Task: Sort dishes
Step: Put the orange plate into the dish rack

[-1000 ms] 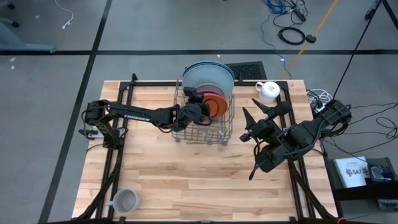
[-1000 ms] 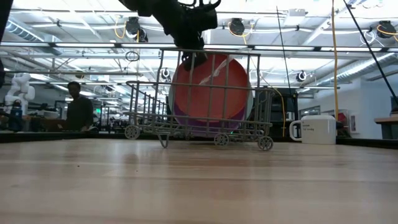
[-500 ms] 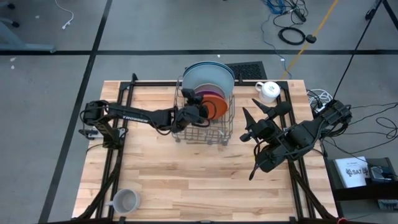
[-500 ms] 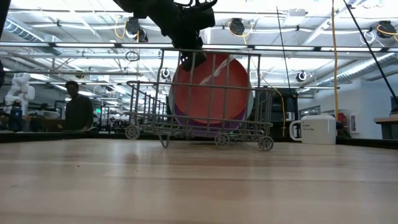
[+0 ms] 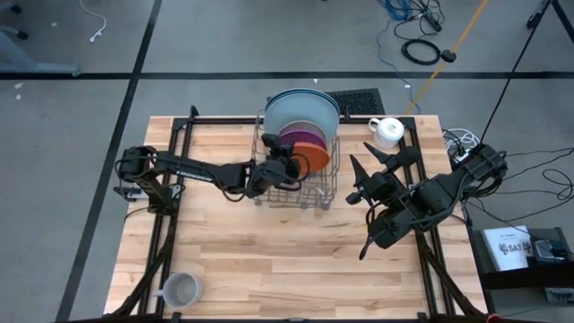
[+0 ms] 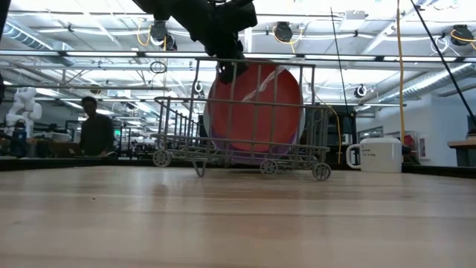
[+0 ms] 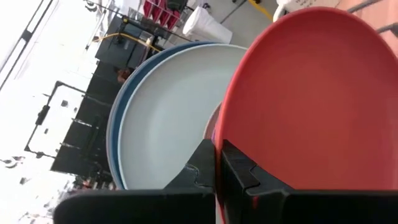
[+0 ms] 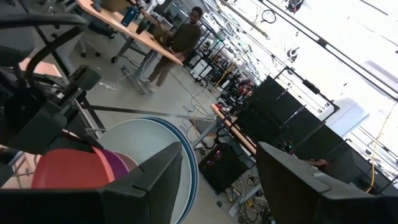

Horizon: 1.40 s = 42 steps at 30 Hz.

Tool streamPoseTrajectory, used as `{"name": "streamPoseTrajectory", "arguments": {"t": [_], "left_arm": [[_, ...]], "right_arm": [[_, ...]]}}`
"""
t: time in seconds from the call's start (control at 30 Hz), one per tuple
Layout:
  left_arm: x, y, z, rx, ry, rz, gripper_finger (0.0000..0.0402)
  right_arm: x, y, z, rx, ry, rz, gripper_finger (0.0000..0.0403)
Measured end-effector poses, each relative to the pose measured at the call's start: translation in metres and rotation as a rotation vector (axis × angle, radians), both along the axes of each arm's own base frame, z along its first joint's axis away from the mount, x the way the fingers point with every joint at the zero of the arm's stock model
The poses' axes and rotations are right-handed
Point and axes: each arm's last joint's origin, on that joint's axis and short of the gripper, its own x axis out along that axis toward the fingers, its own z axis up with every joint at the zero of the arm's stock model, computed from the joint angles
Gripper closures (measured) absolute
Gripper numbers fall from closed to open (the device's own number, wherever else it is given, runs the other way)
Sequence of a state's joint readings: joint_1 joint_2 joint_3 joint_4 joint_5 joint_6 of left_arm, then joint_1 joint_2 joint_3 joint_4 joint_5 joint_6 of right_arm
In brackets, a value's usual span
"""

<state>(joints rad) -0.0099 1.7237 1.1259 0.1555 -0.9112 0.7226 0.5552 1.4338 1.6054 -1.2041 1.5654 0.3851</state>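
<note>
A wire dish rack (image 5: pixel 291 184) stands at the table's far middle. In it, upright on edge, are a large grey plate (image 5: pixel 300 112) backed by a blue one (image 7: pixel 114 134), a purple plate (image 5: pixel 300 136) and an orange plate (image 5: pixel 314 154) nearest the front. My left gripper (image 5: pixel 285 164) reaches in from the left over the rack and is shut on the orange plate (image 6: pixel 253 108). My right gripper (image 5: pixel 359 179) hangs open in the air to the right of the rack, holding nothing. My left gripper pinches the orange plate's rim (image 7: pixel 225 134) at its upper left edge, one finger on each face. The fingers (image 7: pixel 239 174) come from the table's left, slanting slightly down. The plate stands upright, its lower part inside the rack (image 6: pixel 245 149).
A white mug (image 5: pixel 387 131) stands at the far right of the table and a grey mug (image 5: pixel 179 289) near the front left corner. Bare wood lies in front of the rack. A person (image 6: pixel 93 132) stands in the room beyond the table.
My left gripper, still shut on the orange plate's rim, has moved toward the table's near edge and slightly down. The orange plate has come forward with it, away from the purple plate, more of which now shows from above.
</note>
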Motion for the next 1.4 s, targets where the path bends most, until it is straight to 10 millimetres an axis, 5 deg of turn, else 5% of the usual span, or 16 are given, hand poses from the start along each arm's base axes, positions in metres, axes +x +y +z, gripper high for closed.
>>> {"name": "streamPoseTrajectory", "arguments": {"t": [0.47, 0.93, 1.4], "left_arm": [[0.000, -0.006, -0.001, -0.047, -0.069, 0.022, 0.0368], [-0.001, -0.006, -0.003, -0.022, -0.070, 0.060, 0.0293], [0.004, -0.005, 0.018, 0.058, -0.071, 0.150, 0.0240]], "right_arm": [[0.000, 0.000, 0.000, 0.001, -0.002, 0.000, 0.0204], [0.000, 0.000, 0.000, 0.001, -0.002, 0.000, 0.0204], [0.000, 0.000, 0.000, 0.001, -0.002, 0.000, 0.0204]]}}
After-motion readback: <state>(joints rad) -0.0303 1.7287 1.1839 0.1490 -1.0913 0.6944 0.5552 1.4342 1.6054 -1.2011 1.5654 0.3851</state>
